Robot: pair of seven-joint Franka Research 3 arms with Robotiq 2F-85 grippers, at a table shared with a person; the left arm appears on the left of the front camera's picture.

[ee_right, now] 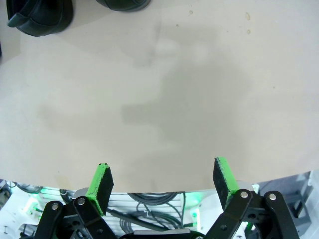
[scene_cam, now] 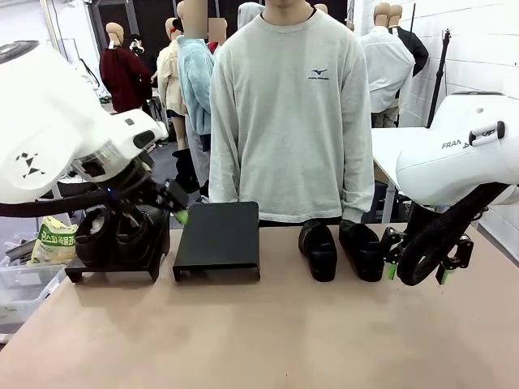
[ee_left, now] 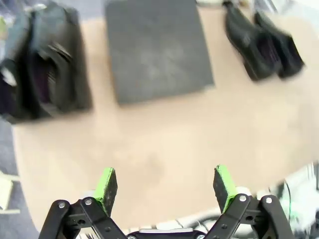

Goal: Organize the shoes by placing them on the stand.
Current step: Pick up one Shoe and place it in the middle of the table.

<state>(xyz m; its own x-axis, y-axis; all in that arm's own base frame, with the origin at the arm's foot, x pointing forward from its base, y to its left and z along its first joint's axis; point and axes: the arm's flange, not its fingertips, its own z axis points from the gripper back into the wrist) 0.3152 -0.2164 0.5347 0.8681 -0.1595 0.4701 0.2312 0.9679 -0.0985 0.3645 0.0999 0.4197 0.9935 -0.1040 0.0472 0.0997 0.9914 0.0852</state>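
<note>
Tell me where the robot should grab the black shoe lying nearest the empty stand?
Probably across its narrow middle, coming down from above. That shoe lies lengthwise between robot and person, so its slim sides face left and right, which suits the open right gripper nearby. The second shoe sits close alongside, leaving little room for one finger.

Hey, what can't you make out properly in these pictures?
Shoes on the left stand: in the front view, partly covered by the left gripper; in the left wrist view, blurred.
Table shoes: in the right wrist view, cut off by the top edge.
</note>
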